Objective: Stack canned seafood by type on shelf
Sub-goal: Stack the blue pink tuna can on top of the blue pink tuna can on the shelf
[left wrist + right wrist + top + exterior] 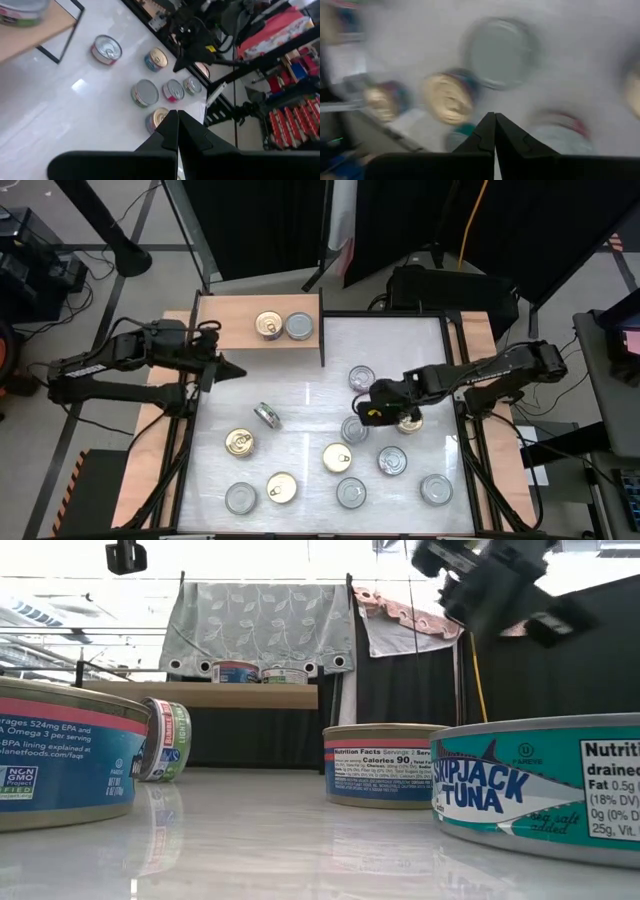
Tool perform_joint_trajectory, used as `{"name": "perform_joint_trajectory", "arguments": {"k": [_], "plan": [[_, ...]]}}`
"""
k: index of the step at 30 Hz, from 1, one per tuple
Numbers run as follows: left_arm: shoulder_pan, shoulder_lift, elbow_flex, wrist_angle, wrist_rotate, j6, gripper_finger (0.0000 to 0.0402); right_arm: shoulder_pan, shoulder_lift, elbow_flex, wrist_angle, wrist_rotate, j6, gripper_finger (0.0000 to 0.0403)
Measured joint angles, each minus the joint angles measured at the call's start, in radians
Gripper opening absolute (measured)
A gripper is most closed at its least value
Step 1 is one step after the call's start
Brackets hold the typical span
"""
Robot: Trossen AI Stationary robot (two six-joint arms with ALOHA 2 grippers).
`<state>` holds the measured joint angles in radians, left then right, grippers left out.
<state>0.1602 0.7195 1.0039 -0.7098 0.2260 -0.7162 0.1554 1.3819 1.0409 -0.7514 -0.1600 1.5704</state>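
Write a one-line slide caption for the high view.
Two tins sit on the shelf; both grippers, left and right, hover shut.

Right wrist view: motion-blurred throughout; cans [501,52] show as smears, labels unreadable.
Low view: tuna can [545,790] cut off by the right edge; blue-label can [60,752] cut off by the left edge.
High view: one can [409,421] largely hidden beneath the right tool [372,402].
Left wrist view: shelf [30,30] cut off at the corner.

White table [300,395] carries scattered tins [281,487]; wooden shelf [230,330] holds two
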Motion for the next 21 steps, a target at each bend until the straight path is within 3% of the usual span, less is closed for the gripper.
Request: {"name": "perform_joint_trajectory", "arguments": {"k": [6,12,21], "plan": [[-0.048,0.04,0.0,-0.001,-0.022,0.027,0.0002,0.024,0.0,0.0,-0.294,-0.032,0.082,0.0],[-0.079,0.074,0.0,0.001,-0.027,0.044,0.0002,0.024,0.0,0.0,-0.519,-0.129,0.036,0.0],[-0.117,0.08,0.0,0.054,-0.043,0.045,0.0002,0.023,0.0,-0.001,-0.554,0.005,-0.02,0.0]]}}
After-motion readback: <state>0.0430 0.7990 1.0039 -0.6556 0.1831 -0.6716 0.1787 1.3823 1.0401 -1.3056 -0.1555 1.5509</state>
